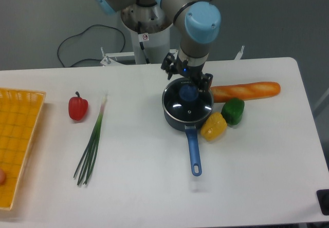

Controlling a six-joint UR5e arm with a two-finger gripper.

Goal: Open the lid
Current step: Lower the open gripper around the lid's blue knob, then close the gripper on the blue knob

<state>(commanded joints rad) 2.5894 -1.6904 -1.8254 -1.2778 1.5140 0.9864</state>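
We saw the table (pixel 154 187) spread wide and white, with the arm (pixel 198 27) reaching in from its far edge. At the left edge lay a yellow basket (pixel 18 135). A baguette (pixel 247 90) lay toward the right, near the far edge, and green onions (pixel 91 148) lay left of centre beside a red pepper (pixel 78 108). The pan (pixel 186 119) sat near the middle, its blue handle pointing at the near edge, with a green pepper (pixel 234 110) and a yellow pepper (pixel 214 126) just to its right.

The lid (pixel 187 103) rested flat on the pan, not yet lifted. The gripper (pixel 187 81) hung at the lid's far side, and the knob (pixel 187 92) sat just below it, so we judged the coming move to be a short straight descent onto the knob. The fingers were parted wide; they held nothing that we could see.
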